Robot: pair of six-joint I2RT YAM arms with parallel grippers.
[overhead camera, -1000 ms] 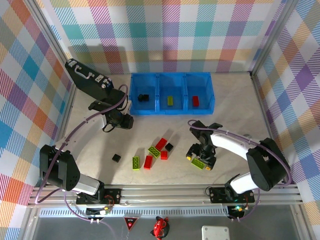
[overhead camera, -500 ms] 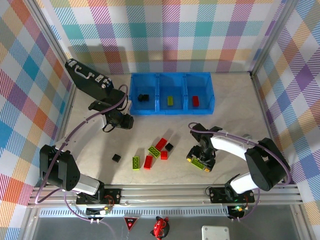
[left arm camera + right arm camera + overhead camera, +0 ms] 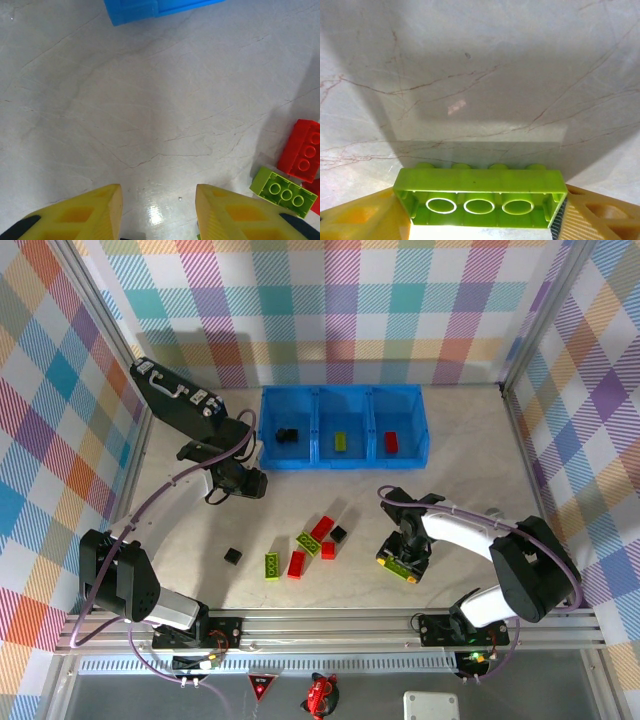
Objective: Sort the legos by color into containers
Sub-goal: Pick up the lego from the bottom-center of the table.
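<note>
My right gripper [image 3: 403,562] is low over the table at the front right, shut on a long lime-green lego [image 3: 480,197]. That lego spans the gap between both yellow fingers, its hollow underside facing the wrist camera. Loose legos lie at the front centre: red ones [image 3: 321,528], lime-green ones [image 3: 272,565] and black ones [image 3: 233,556]. The blue tray [image 3: 345,462] at the back has three compartments, with a black lego [image 3: 287,434] in the left, a green one [image 3: 341,442] in the middle and a red one [image 3: 391,442] in the right. My left gripper [image 3: 245,483] is open over bare table below the tray's left corner [image 3: 135,9].
The left wrist view has a red lego [image 3: 302,150] and a green lego [image 3: 282,185] at its right edge. Plaid walls close in the table at the back and on both sides. A metal rail runs along the front edge [image 3: 330,625].
The right gripper has shifted slightly and settled around the lime-green lego. The left arm and the loose legos have not moved.
</note>
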